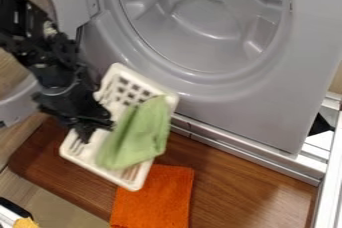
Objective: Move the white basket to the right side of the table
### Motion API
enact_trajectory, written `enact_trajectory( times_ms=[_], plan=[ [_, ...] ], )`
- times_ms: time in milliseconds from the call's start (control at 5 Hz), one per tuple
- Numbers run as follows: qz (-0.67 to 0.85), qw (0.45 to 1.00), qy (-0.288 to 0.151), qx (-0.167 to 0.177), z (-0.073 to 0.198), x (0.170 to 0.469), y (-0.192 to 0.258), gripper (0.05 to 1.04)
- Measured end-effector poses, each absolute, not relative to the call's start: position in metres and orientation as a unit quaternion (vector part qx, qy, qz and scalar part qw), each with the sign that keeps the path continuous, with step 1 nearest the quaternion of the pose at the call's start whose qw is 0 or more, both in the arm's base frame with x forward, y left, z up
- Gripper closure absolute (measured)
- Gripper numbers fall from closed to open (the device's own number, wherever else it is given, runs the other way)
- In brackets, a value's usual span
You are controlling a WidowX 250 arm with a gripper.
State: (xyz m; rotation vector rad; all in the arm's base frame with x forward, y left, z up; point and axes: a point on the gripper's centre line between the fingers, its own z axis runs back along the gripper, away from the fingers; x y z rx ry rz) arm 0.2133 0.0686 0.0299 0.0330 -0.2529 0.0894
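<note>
The black arm [57, 69] is seen entering from the upper left, slanted down toward the basket [137, 180]. The claw [90, 128] is held low over the basket's left part, angled downward, with its tip overlapping the slotted base near the left long side. The claw is clamped on the basket.

The basket is white and shallow, with a raised rim and rows of openings. It is set diagonally, one end pointed up toward the machine [247, 107] and the other toward the bottom of the view. A green cloth [143, 129] is contained in it, laid loosely along its right part and draped over the rim there. The basket is lifted.

Relative to the claw, the basket is spread beneath it and out to its right, with the green cloth just beside the claw. An orange cloth [155, 202] is laid on the wooden tabletop [250, 182], below the basket's lower end and partly covered by it. Behind the basket, the grey machine is placed with its round drum [200, 22] exposed; its open door [21, 103] is seen up and left of the basket, partly hidden by the arm.
</note>
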Motion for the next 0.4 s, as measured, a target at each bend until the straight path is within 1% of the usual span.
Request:
enact_trajectory(
  times_ms=[200, 400],
  plan=[
    [0.021, 0.990, -0.137, -0.018, 0.032, 0.223, 0.031, 0.988],
    [-0.009, 0.988, -0.148, -0.037, 0.032, 0.230, -0.008, 0.988]
  ],
)
